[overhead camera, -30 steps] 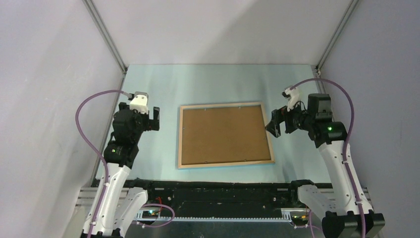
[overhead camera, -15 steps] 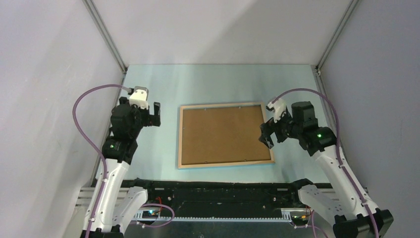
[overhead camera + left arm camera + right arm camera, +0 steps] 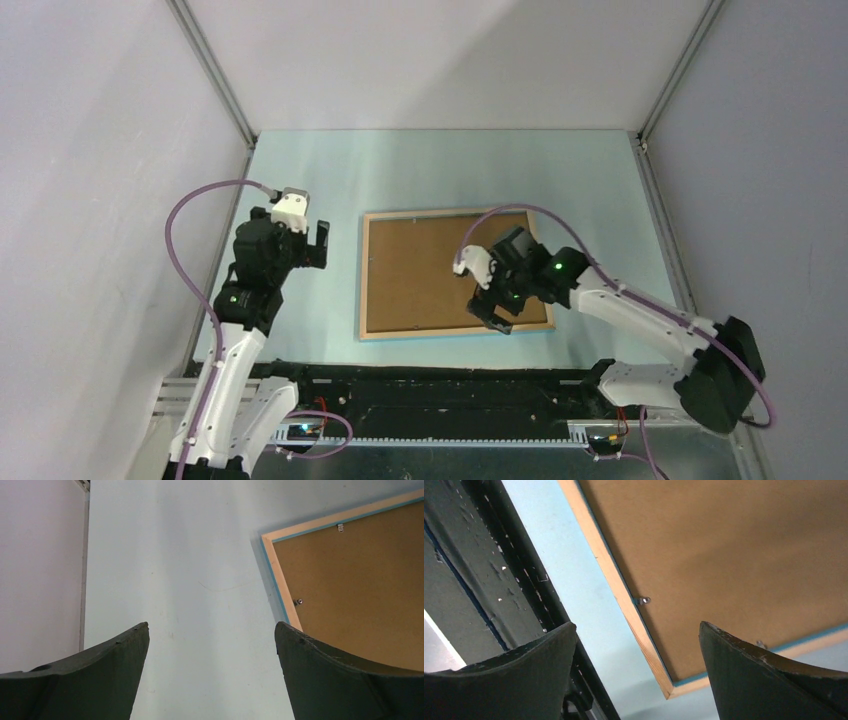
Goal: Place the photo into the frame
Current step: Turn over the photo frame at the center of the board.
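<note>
Jaws apart and empty on both arms; right arm (image 3: 620,305) has swung left to hover over the near right corner of the frame (image 3: 363,280). It lies back-up mid-tabletop (image 3: 450,170), backing board (image 3: 420,270) in, photo unseen. Clips (image 3: 642,600) probably come next.

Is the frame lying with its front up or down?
Front down: the frame shows its light wood back, brown backing board and a metal clip.
</note>
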You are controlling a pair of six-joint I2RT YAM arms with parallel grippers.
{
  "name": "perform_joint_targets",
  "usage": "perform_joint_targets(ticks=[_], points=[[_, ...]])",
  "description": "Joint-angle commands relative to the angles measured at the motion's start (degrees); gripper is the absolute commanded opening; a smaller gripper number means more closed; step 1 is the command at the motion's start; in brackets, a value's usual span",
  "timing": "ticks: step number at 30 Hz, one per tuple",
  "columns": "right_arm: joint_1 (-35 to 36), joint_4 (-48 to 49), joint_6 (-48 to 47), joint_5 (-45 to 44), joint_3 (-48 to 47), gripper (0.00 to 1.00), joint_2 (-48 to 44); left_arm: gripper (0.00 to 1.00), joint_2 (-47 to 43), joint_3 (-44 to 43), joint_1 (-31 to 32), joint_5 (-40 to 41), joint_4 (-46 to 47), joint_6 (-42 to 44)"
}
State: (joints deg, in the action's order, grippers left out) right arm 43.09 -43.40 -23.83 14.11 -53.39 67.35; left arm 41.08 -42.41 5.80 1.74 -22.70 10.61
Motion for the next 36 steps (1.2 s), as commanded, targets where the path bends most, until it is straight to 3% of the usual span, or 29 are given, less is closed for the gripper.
perform_joint_targets(ticks=[1,12,36], points=[[6.57,4.09,-2.49,-6.17,0.04,0.95,5.49,1.00,1.09,0.02,-0.35,-0.69,1.21,1.38],[14.87,8.57,-2.21,-11.05,0.08,0.86,15.83,1.00,2.59,0.82,-0.35,-0.58,1.17,1.56],[15.47,9.35,-2.09,-16.12,2.53,0.72,19.76,1.00,4.70,1.11,-0.29,-1.30,1.26,2.23]])
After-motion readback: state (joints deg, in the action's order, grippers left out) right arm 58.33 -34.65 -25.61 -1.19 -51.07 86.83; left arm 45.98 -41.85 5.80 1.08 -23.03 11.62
